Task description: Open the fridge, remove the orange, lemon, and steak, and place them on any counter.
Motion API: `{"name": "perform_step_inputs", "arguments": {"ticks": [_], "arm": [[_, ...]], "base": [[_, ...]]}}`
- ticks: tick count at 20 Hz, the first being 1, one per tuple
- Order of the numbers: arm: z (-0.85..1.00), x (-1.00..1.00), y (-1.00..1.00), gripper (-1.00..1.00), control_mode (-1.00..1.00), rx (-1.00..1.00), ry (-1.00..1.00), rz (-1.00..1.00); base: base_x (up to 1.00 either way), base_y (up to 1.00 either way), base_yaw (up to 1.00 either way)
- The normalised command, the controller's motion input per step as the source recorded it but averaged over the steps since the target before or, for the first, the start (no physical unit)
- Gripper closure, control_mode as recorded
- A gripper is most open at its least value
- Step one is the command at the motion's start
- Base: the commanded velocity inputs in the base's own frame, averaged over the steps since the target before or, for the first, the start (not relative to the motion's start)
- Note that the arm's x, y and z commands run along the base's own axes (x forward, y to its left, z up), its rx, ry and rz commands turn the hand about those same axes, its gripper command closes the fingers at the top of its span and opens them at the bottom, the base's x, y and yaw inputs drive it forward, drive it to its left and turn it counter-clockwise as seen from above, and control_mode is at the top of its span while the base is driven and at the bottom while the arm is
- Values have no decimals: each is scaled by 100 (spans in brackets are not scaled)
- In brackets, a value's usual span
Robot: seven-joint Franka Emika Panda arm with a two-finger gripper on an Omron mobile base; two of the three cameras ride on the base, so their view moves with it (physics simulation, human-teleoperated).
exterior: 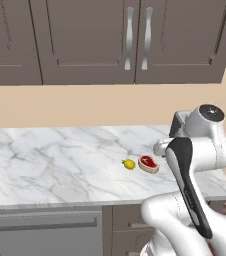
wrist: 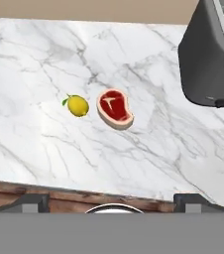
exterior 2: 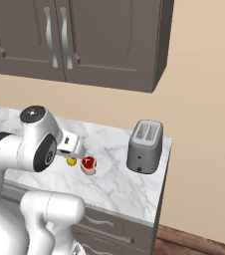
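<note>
On the white marble counter (exterior: 60,165) a yellow lemon (exterior: 129,164) lies just left of the red steak (exterior: 148,164), a small gap between them. The right base view shows the lemon (exterior 2: 71,161) and the steak (exterior 2: 88,164) under my hand. From the hand view, the lemon (wrist: 78,105) and steak (wrist: 115,108) rest on the counter (wrist: 148,163) below my gripper (wrist: 115,201). It hangs above them, open and holding nothing, with its fingertips (wrist: 34,201) far apart. The fridge and the orange are out of view.
A grey toaster (exterior 2: 144,147) stands at the counter's right end, close to the steak, also seen as toaster (wrist: 213,54). Dark brown wall cabinets (exterior: 110,40) hang above. The counter ends at a side edge (exterior 2: 164,164) right of the toaster.
</note>
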Motion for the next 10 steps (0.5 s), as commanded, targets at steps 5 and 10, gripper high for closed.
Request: {"name": "perform_step_inputs", "arguments": {"ticks": [5, 10], "arm": [[99, -74, -28, -100, -100, 0, -5, -8], [61, -74, -5, -100, -100, 0, -10, -6]], "base": [[0, 0, 0], [0, 0, 0]]}}
